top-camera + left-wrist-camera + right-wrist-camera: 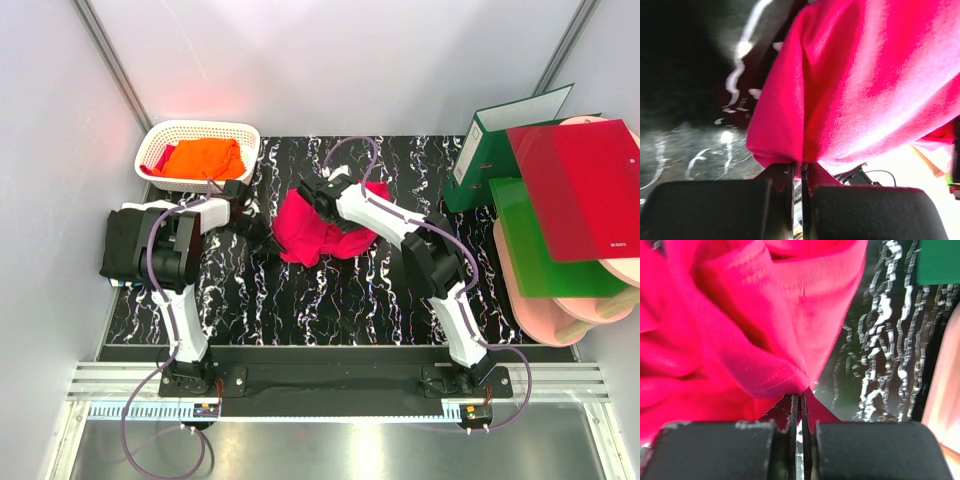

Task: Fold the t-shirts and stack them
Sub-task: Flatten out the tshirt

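Note:
The crimson-pink t-shirt (315,232) lies crumpled in the middle of the black marbled table (350,290). My left gripper (264,233) is at its left edge, and in the left wrist view it (797,169) is shut on a pinch of the pink cloth (860,75). My right gripper (318,193) is at the shirt's right side; in the right wrist view it (800,399) is shut on a hemmed fold of the same shirt (740,330). An orange t-shirt (205,158) lies in the white lattice basket (200,129). A black t-shirt (125,245) lies folded at the table's left edge.
At the right stand a green binder (490,150), a glossy red folder (585,190) and a green folder (540,245) on a pink stand (600,300). White walls close in the back and sides. The arm bases sit at the near edge.

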You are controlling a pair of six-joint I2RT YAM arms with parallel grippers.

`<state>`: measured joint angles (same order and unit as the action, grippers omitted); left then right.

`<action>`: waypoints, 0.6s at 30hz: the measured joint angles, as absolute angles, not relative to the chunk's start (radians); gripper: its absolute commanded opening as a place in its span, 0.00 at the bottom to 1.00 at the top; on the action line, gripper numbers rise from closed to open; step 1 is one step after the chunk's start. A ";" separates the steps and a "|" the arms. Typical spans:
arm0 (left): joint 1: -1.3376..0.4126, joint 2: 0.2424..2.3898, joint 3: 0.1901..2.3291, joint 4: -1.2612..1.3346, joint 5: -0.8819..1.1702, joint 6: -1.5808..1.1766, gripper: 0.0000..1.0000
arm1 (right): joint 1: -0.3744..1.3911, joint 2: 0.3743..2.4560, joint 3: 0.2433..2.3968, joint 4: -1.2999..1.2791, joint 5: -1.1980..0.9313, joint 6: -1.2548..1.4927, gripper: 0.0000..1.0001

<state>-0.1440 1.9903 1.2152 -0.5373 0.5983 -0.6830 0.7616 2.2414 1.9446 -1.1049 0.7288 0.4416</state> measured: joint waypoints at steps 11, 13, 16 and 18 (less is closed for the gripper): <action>-0.131 1.990 1.216 -0.555 0.595 -0.685 0.00 | 0.741 2.239 1.963 -1.169 0.821 0.430 0.00; -0.129 1.988 1.216 -0.561 0.591 -0.685 0.00 | 0.741 2.239 1.950 -1.197 0.830 0.450 0.00; -0.117 1.974 1.207 -0.581 0.577 -0.682 0.00 | 0.741 2.239 1.923 -1.253 0.838 0.497 0.00; -0.104 1.954 1.192 -0.601 0.556 -0.677 0.00 | 0.739 2.239 1.904 -1.277 0.838 0.537 0.00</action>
<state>-0.1040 1.9545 1.1919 -0.6006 0.5560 -0.6773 0.7395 2.2391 1.9038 -1.2770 0.8383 0.5373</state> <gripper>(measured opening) 0.031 0.015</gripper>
